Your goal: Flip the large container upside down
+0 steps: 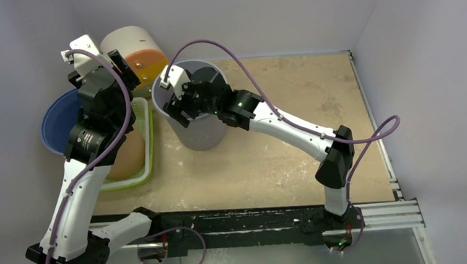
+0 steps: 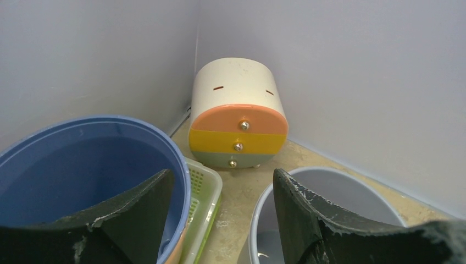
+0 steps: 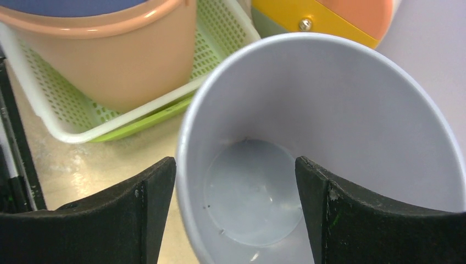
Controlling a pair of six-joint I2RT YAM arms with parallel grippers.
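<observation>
Approach step, I reckon: my right gripper point(image 3: 233, 162) spread open, straddling rim of upright grey container point(image 1: 201, 137), just beside green basket point(image 1: 151, 156). Left gripper point(image 2: 222, 173) open, hovering. Next: pinch wall, lift, roll wrist over

Quick tally from my feeds: I count one large grey container point(image 1: 201, 135), one green-and-white mesh basket point(image 1: 149, 130), and one blue-lined peach tub point(image 1: 63, 122) sitting in it (might be two tubs nested, can't tell from here). There's also one little rounded drawer unit point(image 1: 141, 56) with three drawers, an orange drawer point(image 2: 239, 117), a yellow drawer point(image 2: 237, 142) and a grey-green drawer point(image 2: 232, 159), each with one metal knob. Plus my two arms, the left arm point(image 1: 77, 199) and the right arm point(image 1: 293, 131).
</observation>
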